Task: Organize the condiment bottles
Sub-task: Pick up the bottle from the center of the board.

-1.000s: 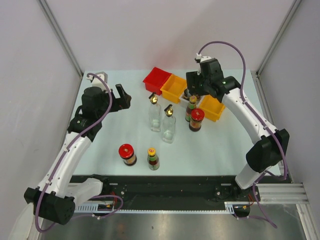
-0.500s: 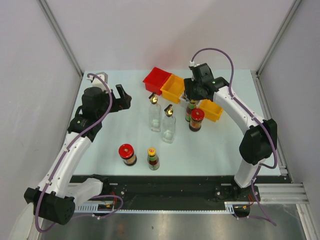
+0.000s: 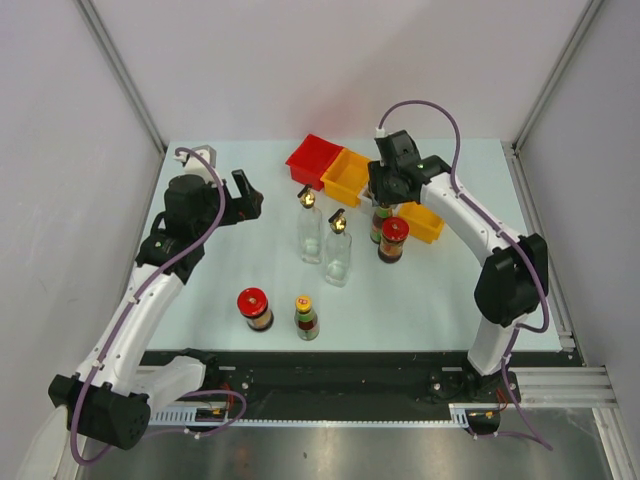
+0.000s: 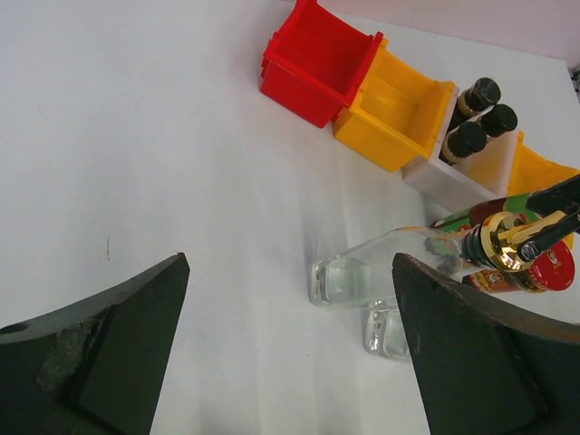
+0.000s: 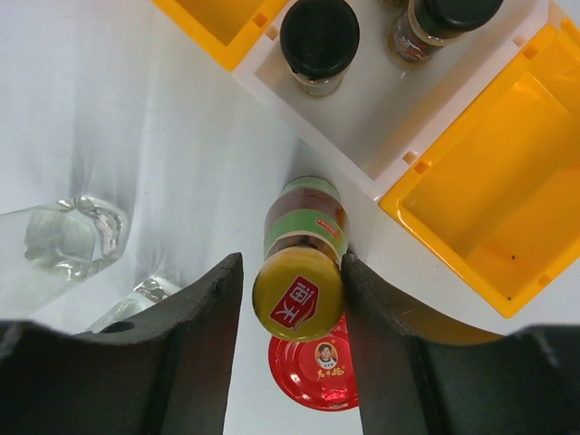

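My right gripper (image 5: 292, 272) hangs over a yellow-capped sauce bottle (image 5: 299, 272) that stands beside the white bin (image 5: 381, 109). Its jaws straddle the bottle: the right finger touches it and a thin gap shows on the left. A red-lidded jar (image 3: 393, 238) stands just in front. Two clear glass bottles with gold spouts (image 3: 310, 225) (image 3: 338, 248) stand mid-table. Another red-lidded jar (image 3: 255, 308) and a second sauce bottle (image 3: 306, 317) stand near the front. Black-capped shakers (image 5: 319, 41) sit in the white bin. My left gripper (image 3: 247, 195) is open at the left, holding nothing.
A red bin (image 3: 314, 160) and an orange bin (image 3: 347, 176) stand at the back. Another orange bin (image 3: 424, 220) lies right of the white one. The right arm hides most of the white bin in the top view.
The right gripper has come in over the yellow-capped sauce bottle and its jaws have narrowed around it. The left arm has not moved.
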### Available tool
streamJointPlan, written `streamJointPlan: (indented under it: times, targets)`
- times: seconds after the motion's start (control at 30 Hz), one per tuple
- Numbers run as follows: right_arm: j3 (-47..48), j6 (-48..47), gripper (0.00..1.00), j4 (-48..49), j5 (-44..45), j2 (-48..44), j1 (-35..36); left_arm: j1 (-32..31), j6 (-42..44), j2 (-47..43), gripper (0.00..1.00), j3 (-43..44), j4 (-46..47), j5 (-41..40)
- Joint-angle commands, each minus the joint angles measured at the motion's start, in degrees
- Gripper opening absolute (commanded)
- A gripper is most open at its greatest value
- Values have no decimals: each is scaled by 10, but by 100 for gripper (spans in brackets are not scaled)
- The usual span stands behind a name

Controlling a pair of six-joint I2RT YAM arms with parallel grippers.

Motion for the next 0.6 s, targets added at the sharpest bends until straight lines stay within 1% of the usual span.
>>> streamJointPlan:
  times: [0.0,0.1,0.2,0.3,0.33,0.4,0.43,0.5,0.57]
  targets:
    - [14,5,51,-12,18,11,7,4,8,-8,100,-2,11,2]
    - [13,5,51,-12,23,14,8,4,8,-8,100,-2,11,2]
    - [12,5,48,-10,24,16,7,4,7,-7,100,-3,12,3]
    - [15,5,33,-8,22,18,8,4,7,-8,100,-3,11,2]
    - [16,5,23,-9,23,19,8,4,8,-8,100,-3,11,2]
    - [20,6,14,-8,25,18,9,4,8,-9,100,-3,11,0]
    - [21,6,6,-9,25,15,9,4,9,-9,100,-3,10,1]
    - [28,6,0,-10,29,12,10,4,9,-8,100,-3,10,0]
    - [32,5,0,-10,37,4,13,4,8,-9,100,-3,10,0]
